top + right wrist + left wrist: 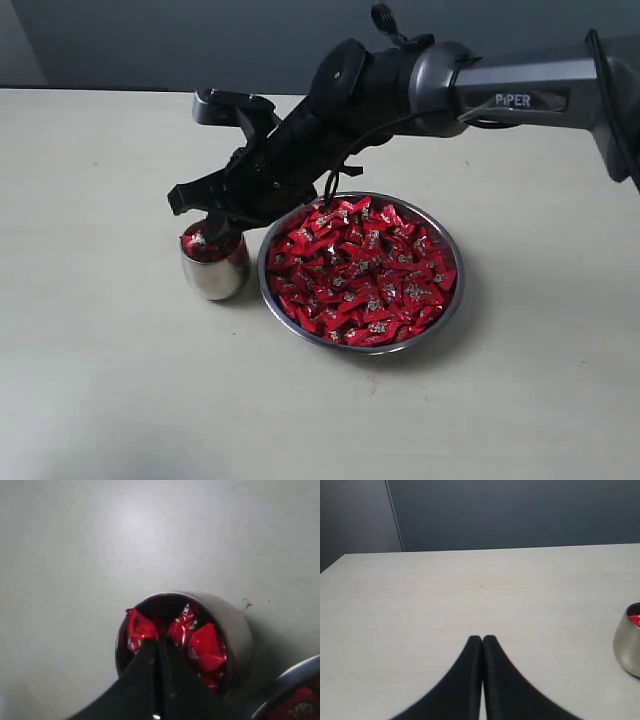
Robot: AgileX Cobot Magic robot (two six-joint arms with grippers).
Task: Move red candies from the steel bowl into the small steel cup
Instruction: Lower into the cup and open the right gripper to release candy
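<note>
1. Two steel containers are sitting on the pale table (100, 380) in the exterior view. The steel bowl (365, 350) is brimming with red candies (365, 270). Just left of it, the small steel cup (213, 275) is holding more red wrappers up to its rim. The right gripper (215, 230) is reaching over the bowl's edge and dipping its tips into the cup's mouth.
2. Left wrist view: the left gripper (482, 640) is hanging over bare table with its fingers pressed together on nothing. The small steel cup (627, 647) is showing off to one side, with red glinting inside.
3. Right wrist view: the right gripper (159, 642) is poking among the red candies (205, 647) in the small steel cup (235, 625), its fingers closed tip to tip. The steel bowl (285, 680) is sitting just beside the cup.
</note>
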